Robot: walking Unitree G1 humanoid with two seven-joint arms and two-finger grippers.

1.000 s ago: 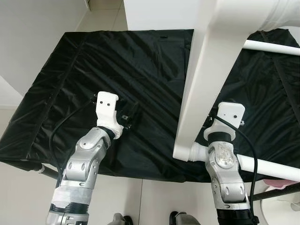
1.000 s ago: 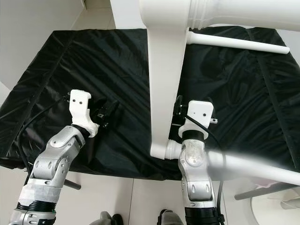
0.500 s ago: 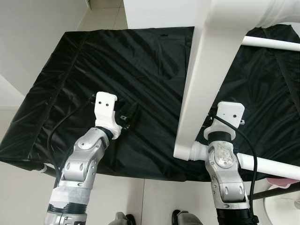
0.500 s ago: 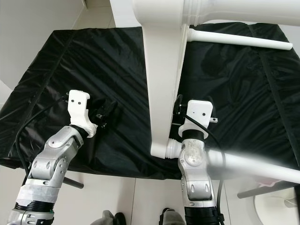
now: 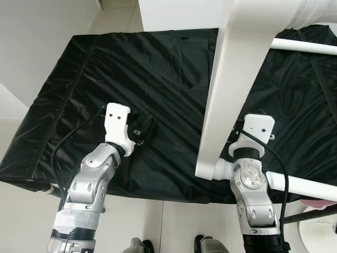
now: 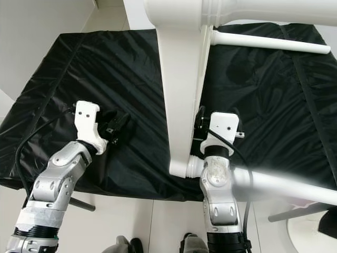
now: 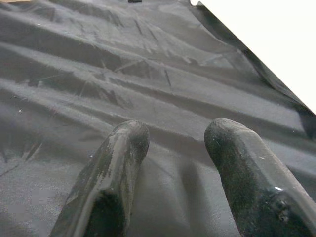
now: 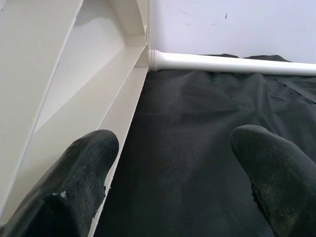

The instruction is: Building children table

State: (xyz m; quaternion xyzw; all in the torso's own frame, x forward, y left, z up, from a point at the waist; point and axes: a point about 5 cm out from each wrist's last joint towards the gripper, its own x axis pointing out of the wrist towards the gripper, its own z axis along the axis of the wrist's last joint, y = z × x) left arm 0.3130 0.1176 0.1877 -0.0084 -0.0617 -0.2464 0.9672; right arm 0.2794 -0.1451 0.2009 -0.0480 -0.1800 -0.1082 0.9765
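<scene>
1. The black cloth (image 5: 158, 79) is thin, creased fabric with a faint sheen.
2. The white tabletop (image 6: 181, 84) looks like smooth, matt moulded plastic.
3. The white legs (image 6: 268, 42) are smooth plastic tubes.
4. The left gripper's fingers (image 7: 116, 168) are black, scuffed, slightly glossy rubber.
5. The arms (image 5: 92, 179) are brushed silver metal.

Right gripper (image 8: 170, 163) spread wide above black cloth (image 8: 197, 138) — one finger beside the white tabletop's edge (image 8: 74, 98); a white leg (image 8: 227, 63) beyond.
</scene>
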